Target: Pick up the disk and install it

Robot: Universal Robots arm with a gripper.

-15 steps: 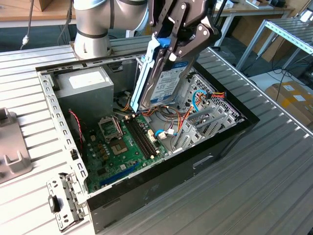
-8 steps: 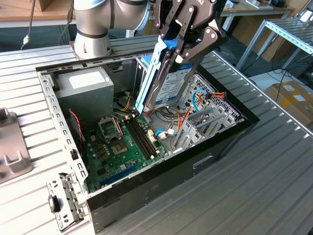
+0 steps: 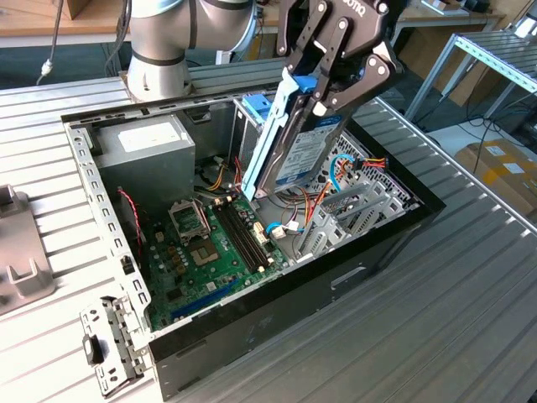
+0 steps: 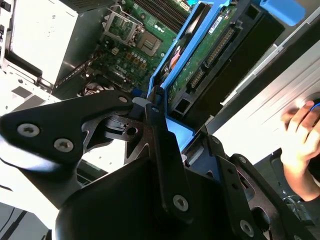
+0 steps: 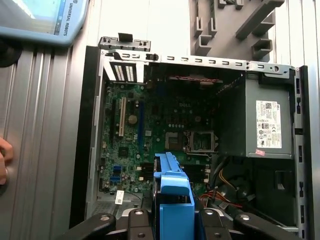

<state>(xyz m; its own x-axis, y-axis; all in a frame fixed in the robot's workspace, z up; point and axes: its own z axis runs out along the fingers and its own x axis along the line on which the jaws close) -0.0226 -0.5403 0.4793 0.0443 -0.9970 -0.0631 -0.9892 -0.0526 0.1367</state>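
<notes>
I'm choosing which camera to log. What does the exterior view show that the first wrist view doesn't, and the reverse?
Exterior view: the disk with its dark labelled face, held tilted over the open computer case by the gripper, and the arm's grey base.
First wrist view: a person's hand beside the case, and a blue-edged tablet.
Both: the disk's blue frame, the motherboard and the power supply.

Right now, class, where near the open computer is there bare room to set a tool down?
Bare table along the black wall of the case. Crowded inside: the gripper holds the disk over cables.
</notes>
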